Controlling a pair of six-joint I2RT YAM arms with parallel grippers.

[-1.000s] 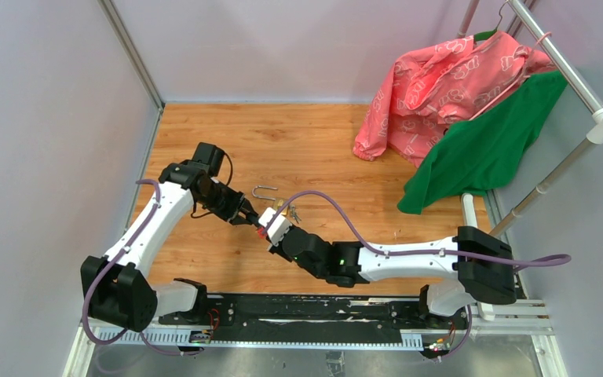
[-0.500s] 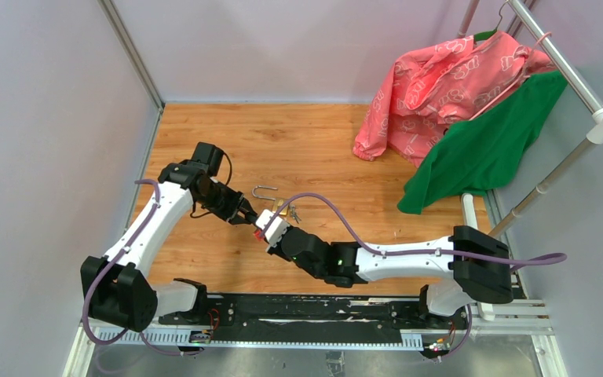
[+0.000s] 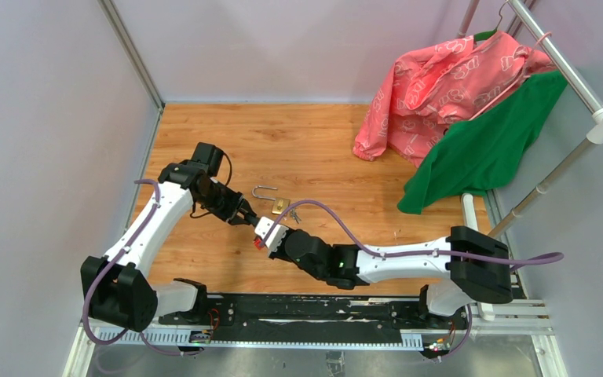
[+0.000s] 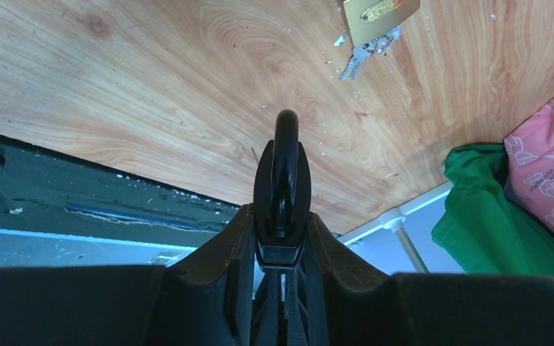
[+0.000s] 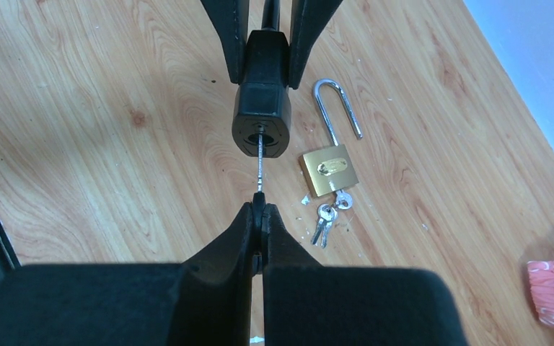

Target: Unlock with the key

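Slightly leftward and toward the near edge the right arm has shifted over the last second, so the brass padlock point(image 3: 280, 206), then partly covered by its wrist, now shows whole; the left arm has not visibly moved.

One wooden tabletop point(image 3: 322, 141) carries everything. At its far right stands one rack point(image 3: 573, 75) with two garments, one pink point(image 3: 447, 78) and one green point(image 3: 487, 145), both well apart from the work. There are two arms.

There are two padlocks. The black padlock point(image 5: 261, 119), the one being worked on, is held off the wood near the middle of the tabletop, the left tool point(image 3: 243, 216) clenched on its upper part with the keyhole facing the right arm. The brass one lies flat just beyond, with its shackle up.

One key point(image 5: 260, 164) is pinched in the clenched right tool point(image 5: 260, 210). A small bunch of keys point(image 5: 326, 216), at least two, lies at the brass lock's foot; the exact number is too small to count.

As for progress, the key's tip is in the black lock's keyhole, but most of the blade is still bare between lock and fingertips. I judge the insertion only begun: pushing the key home, turning it and freeing the shackle remain. Whether the shackle is still latched is hidden by the left tool.
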